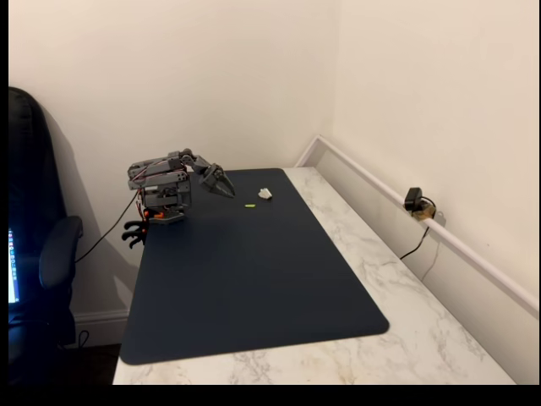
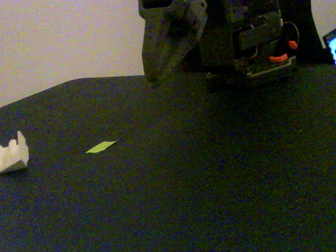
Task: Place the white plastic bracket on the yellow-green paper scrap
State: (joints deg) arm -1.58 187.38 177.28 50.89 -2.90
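Note:
The white plastic bracket (image 1: 265,194) lies on the dark blue mat (image 1: 254,279) near its far edge; up close it is a small lumpy piece (image 2: 13,155) at the picture's left edge. The yellow-green paper scrap (image 1: 250,205) lies flat on the mat a short way from it, a thin sliver (image 2: 101,147) apart from the bracket. My grey gripper (image 1: 223,185) hangs folded back at the mat's far left corner, its tip (image 2: 153,80) pointing down above the mat. Its jaws are shut with nothing between them, well clear of both things.
The mat covers most of a white marble table (image 1: 406,296) set in a corner of cream walls. A white rail with a small black device (image 1: 414,201) and cable runs along the right wall. A dark chair (image 1: 34,254) stands left of the table.

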